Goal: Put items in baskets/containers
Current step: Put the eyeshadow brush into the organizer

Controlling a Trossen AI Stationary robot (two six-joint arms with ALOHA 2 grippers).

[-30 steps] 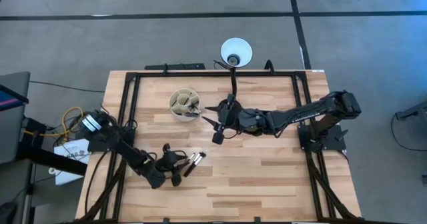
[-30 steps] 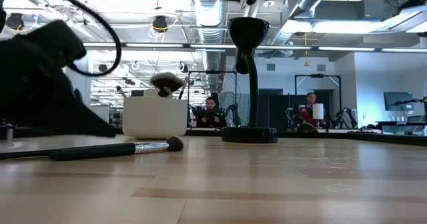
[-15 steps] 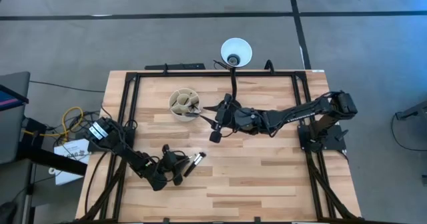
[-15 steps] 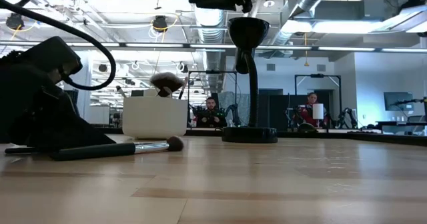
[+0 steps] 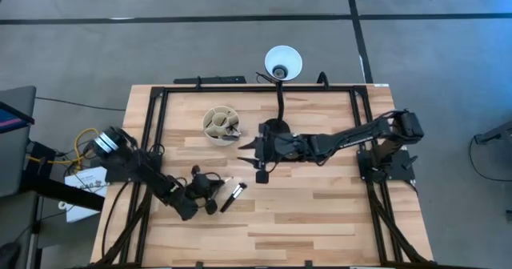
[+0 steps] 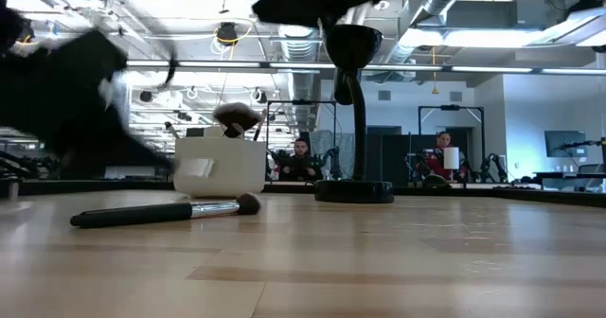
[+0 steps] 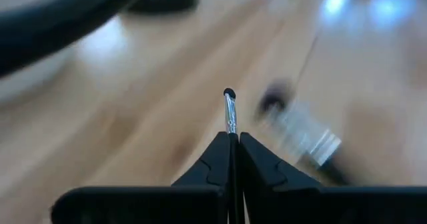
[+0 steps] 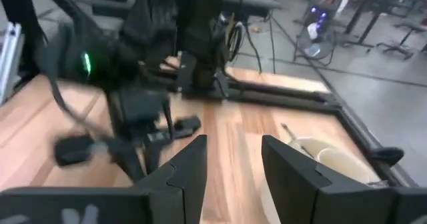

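My left gripper point(image 5: 216, 184) is near the table's front left, shut on a thin brush point(image 7: 229, 111) with a silver ferrule and a small dark tip. A thicker black-handled brush point(image 5: 232, 197) lies flat on the wood just right of it, also visible in the low view point(image 6: 161, 211). The round cream cup point(image 5: 220, 123) stands at the back with brushes upright in it. My right gripper point(image 5: 251, 150) hovers open to the right of the cup, with nothing between its fingers point(image 8: 193, 164). My left gripper pinches the thin brush between its two fingertips, just behind the ferrule point(image 7: 231, 127). The brush runs along the fingers, and its ferrule and tip point(image 7: 229, 93) stick out ahead of them. It is held nearly level, above the table.
A black desk lamp stands on its round base point(image 5: 276, 129) right of the cup, its white shade point(image 5: 283, 61) past the far edge. A black frame point(image 5: 240, 89) runs round the table. Bare wood lies to the front and right.
My left gripper has shut on the thin brush beside the thicker one. It has then moved slightly toward the table's far side, staying at about the same height. The thicker brush has stayed in place. My right gripper has sunk slightly and tipped beside the cup, still open.
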